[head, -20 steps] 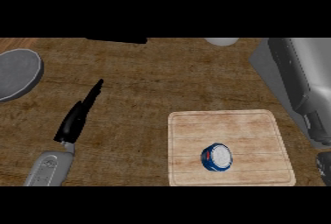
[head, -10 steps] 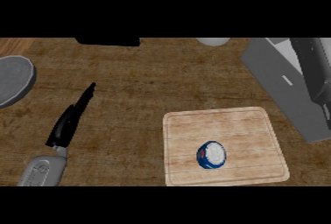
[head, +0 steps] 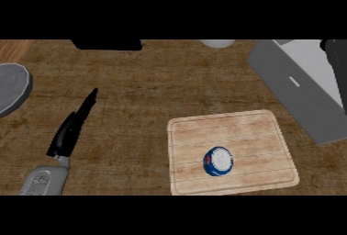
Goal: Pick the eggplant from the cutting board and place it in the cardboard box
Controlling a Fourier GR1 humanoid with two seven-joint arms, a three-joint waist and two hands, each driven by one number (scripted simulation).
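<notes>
Lying on the pale wooden cutting board [head: 232,153], toward its near half and a little left of centre, is a small rounded blue-and-white object [head: 219,161]; it sits where the task's eggplant would be, though its colours do not look like one. The board rests flat on the brown wood-grain worktop [head: 169,78], in the lower right part of the view.

At the lower left, the robot's grey left forearm [head: 44,180] comes in from the bottom edge, ending in the black left hand [head: 69,131]. Its fingers are straight and pressed together into 1 narrow blade, pointing up and slightly right across the worktop, touching nothing and well apart from the board.

A round grey plate [head: 10,87] is cut off by the left edge. A large grey slab-like shape [head: 298,87] slants down the upper right, just beyond the board's far right corner; I cannot tell what it is. A black block [head: 107,44] and a small pale rounded thing [head: 217,43] sit at the far edge.

The black right hand shows in part at the upper right edge.
</notes>
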